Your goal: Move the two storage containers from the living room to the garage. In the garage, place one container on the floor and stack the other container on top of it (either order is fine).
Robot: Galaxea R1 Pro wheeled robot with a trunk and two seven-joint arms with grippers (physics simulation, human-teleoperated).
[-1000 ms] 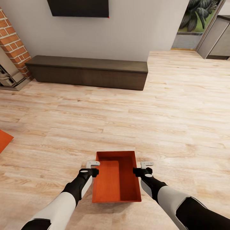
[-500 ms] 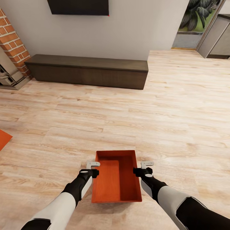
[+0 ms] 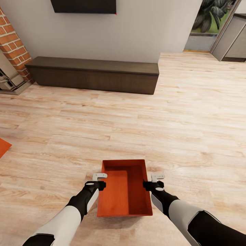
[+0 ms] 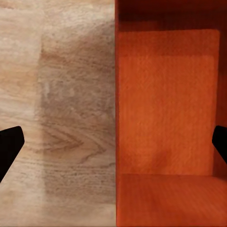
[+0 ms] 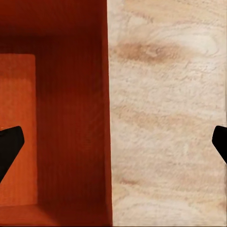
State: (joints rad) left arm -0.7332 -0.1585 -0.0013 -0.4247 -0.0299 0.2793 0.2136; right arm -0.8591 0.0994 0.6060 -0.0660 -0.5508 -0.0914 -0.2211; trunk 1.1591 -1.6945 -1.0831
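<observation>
One orange-red storage container point(image 3: 124, 188), open-topped and empty, sits on the living room's light wood planks just in front of me. My left gripper point(image 3: 100, 176) hovers at its left long wall and my right gripper point(image 3: 157, 176) at its right long wall. In the left wrist view the gripper point(image 4: 113, 146) is open, its dark fingertips wide apart, one over the box interior point(image 4: 165, 104) and one over the planks. The right gripper point(image 5: 113, 146) straddles the opposite wall of the container point(image 5: 56, 94) the same way, open. A corner of the other storage container point(image 3: 3, 147) pokes in at the left edge.
A long dark low cabinet point(image 3: 92, 73) runs along the white wall ahead, under a dark screen point(image 3: 83, 6). The brick fireplace point(image 3: 12, 51) stands at far left. An opening with greenery behind it point(image 3: 208, 27) lies at far right. Wood floor point(image 3: 136, 119) spreads between.
The whole view has shifted slightly; the container and cabinet look a little larger and the left container corner has slid further out. Both grippers keep their places beside the box.
</observation>
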